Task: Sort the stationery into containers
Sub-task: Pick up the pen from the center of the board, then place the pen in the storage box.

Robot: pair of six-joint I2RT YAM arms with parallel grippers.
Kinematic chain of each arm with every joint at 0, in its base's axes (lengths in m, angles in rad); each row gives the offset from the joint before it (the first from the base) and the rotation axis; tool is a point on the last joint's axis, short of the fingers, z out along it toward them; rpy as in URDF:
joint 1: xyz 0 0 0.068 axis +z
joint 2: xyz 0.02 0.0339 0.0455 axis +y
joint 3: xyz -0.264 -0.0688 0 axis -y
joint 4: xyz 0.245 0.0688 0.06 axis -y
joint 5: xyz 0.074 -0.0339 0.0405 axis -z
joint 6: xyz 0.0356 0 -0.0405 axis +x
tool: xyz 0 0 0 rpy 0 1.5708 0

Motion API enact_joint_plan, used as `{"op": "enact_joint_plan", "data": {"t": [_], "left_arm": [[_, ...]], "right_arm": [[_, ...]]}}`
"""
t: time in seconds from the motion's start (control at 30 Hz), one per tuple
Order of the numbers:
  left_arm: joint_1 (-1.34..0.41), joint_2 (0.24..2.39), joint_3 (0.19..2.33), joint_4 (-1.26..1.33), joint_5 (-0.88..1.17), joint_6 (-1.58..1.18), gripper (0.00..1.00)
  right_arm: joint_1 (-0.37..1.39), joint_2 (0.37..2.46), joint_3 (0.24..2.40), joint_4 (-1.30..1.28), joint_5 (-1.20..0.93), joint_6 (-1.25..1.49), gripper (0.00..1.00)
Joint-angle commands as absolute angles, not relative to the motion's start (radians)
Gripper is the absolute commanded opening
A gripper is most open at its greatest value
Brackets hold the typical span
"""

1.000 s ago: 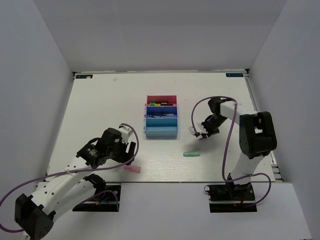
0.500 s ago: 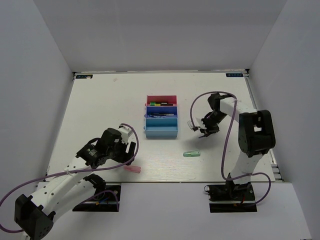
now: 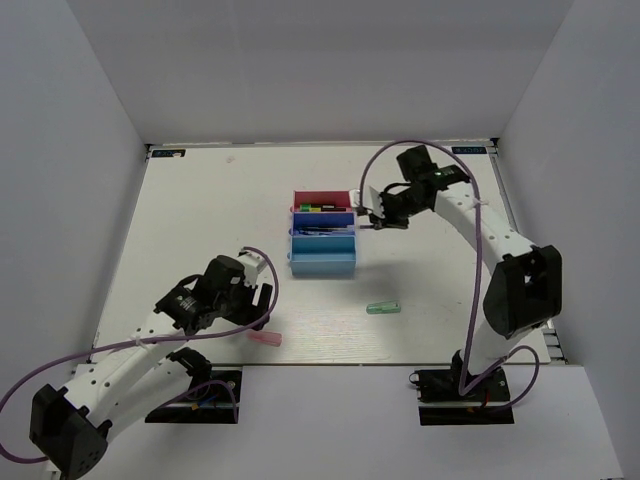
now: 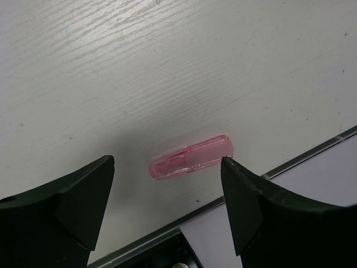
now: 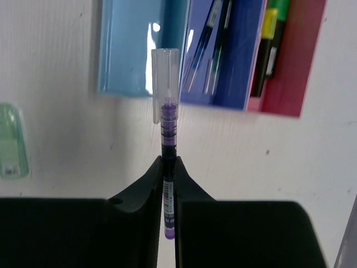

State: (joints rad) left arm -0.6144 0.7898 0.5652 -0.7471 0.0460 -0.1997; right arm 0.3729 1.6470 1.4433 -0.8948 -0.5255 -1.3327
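I am pinching a thin pen (image 5: 168, 120) in my right gripper (image 5: 168, 164), the fingers pressed tight on its barrel near the middle, so about half of its length and the clear cap are sticking out ahead of me. I am holding it above the table (image 3: 200, 220), just beside the row of trays, with the cap pointing at the wall between the light blue tray (image 5: 125, 50) and the dark blue tray (image 5: 223, 56), where other pens (image 5: 209, 50) are lying; the highlighters (image 5: 268, 33) are in the magenta tray (image 5: 301, 67). With this hold, I am judging that the pen could swing or slide between my fingers. If I let go while lined up like this, it could end up straddling the wall or dropping into the light blue tray. My left gripper (image 4: 166, 162) is hanging spread wide over the pink capsule (image 4: 191, 164), which is lying on the table near its front edge, with one finger off each rounded end. Closing on those ends is looking risky to me: the capsule could squirt sideways and roll off the edge. The mint-green capsule (image 3: 383, 308) is waiting loose on the table, well apart from both grippers.
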Motion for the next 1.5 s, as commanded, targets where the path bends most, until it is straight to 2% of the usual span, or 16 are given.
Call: {"op": "enact_joint_plan", "data": {"t": [0.0, 0.13, 0.37, 0.6, 0.9, 1.07, 1.1, 1.2, 1.4, 1.47], "left_arm": [[-0.609, 0.802, 0.572, -0.729, 0.048, -0.242, 0.87], [-0.609, 0.804, 0.571, -0.742, 0.006, -0.340, 0.84], [-0.607, 0.789, 0.555, -0.767, -0.052, -0.534, 0.71], [-0.609, 0.752, 0.519, -0.761, -0.046, -0.557, 0.71], [-0.606, 0.778, 0.520, -0.742, -0.032, -0.580, 0.70], [-0.606, 0.793, 0.503, -0.707, -0.035, -0.623, 0.72], [-0.606, 0.799, 0.503, -0.698, -0.035, -0.629, 0.72], [-0.607, 0.833, 0.514, -0.703, -0.046, -0.672, 0.74], [-0.612, 0.905, 0.555, -0.750, -0.060, -0.762, 0.75], [-0.615, 0.922, 0.572, -0.772, -0.058, -0.793, 0.75]], "right_arm": [[0.478, 1.722, 1.509, -0.735, -0.496, -1.162, 0.00], [0.549, 1.808, 1.604, -0.634, -0.433, -1.111, 0.00], [0.626, 1.996, 1.825, -0.693, -0.365, -1.163, 0.00], [0.661, 2.100, 1.917, -0.742, -0.305, -1.123, 0.02], [0.683, 2.100, 1.917, -0.790, -0.253, -1.019, 0.02], [0.680, 2.106, 1.911, -0.808, -0.249, -0.980, 0.20], [0.680, 2.109, 1.910, -0.807, -0.249, -0.971, 0.33], [0.676, 2.103, 1.907, -0.799, -0.255, -0.948, 0.59], [0.670, 2.059, 1.904, -0.798, -0.299, -0.890, 0.57], [0.670, 2.030, 1.895, -0.799, -0.302, -0.868, 0.50]]}}
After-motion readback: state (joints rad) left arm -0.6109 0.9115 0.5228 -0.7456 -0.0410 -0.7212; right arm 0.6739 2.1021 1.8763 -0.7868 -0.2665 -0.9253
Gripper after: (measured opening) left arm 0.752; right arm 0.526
